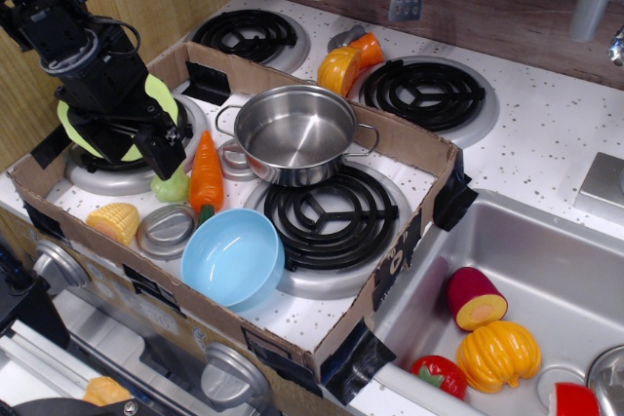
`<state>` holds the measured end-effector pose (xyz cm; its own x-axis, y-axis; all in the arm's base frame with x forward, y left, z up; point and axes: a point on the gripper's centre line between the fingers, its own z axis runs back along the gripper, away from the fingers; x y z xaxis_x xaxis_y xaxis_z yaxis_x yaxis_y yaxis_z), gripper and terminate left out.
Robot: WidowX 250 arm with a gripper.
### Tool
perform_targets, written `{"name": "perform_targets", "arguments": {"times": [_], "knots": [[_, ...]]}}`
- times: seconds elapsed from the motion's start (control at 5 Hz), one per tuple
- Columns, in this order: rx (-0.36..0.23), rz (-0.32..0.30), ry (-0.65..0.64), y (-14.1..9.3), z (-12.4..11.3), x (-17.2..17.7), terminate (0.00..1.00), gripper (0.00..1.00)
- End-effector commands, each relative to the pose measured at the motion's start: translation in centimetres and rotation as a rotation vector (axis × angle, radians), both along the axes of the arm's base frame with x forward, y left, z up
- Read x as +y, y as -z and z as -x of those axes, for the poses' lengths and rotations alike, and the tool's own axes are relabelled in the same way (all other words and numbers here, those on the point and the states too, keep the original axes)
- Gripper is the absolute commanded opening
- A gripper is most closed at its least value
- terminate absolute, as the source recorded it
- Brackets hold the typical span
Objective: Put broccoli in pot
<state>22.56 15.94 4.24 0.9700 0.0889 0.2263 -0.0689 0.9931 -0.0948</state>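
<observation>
The broccoli (175, 186) is a small pale yellow-green lump lying on the stove top inside the cardboard frame, just left of the orange carrot (206, 171). The shiny steel pot (295, 132) stands upright and empty to the right, on the edge of a black burner. My black gripper (146, 155) hangs low over the left burner, its jaws apart. Its right finger (162, 155) is directly above the broccoli's left side and hides part of it. Nothing is held.
A green plate (161, 96) lies under the arm on the left burner. A light blue bowl (232, 258), yellow corn (113, 222) and a metal lid (166, 230) sit in front. The cardboard wall (409, 148) rings the area. The sink (546, 270) on the right holds toy food.
</observation>
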Motion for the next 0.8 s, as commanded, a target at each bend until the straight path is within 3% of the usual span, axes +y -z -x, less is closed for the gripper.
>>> {"name": "perform_targets", "arguments": {"times": [0.0, 0.4, 0.6], "knots": [[-0.051, -0.017, 0.005, 0.3, -0.9, -0.3, 0.0, 1.0], [-0.081, -0.027, 0.03, 1.4, -1.4, -0.5, 0.0, 1.0], [-0.084, -0.055, 0.036, 1.3, -1.4, -0.5, 0.0, 0.0]]}}
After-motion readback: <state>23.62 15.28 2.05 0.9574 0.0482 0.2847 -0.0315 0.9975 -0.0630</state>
